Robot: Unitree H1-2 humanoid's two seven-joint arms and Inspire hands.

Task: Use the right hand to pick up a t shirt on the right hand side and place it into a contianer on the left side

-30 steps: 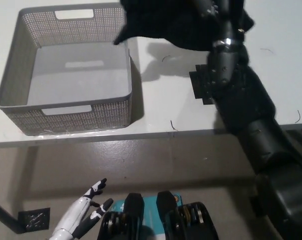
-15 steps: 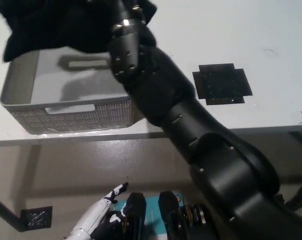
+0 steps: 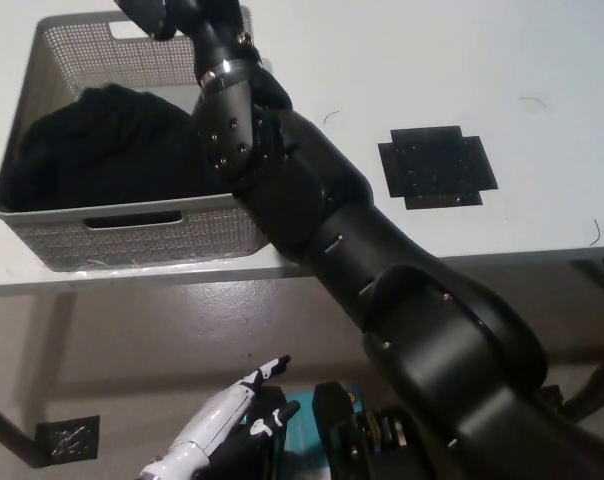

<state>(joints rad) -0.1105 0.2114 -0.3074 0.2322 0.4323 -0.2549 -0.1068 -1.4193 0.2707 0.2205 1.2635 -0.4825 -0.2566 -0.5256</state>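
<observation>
Although our right hand reaches over the far rim of the container, the black t shirt lies bunched inside it, below and toward us from that hand. We cannot tell how its fingers are set. Our left hand hangs low, off the worktop, fingers apart.

Evenly bright from overhead, no glare on the white table. Soft shadow under its edge toward 6 o'clock. Black t shirt featureless, detail lost. Slight softness at 12 o'clock.
</observation>
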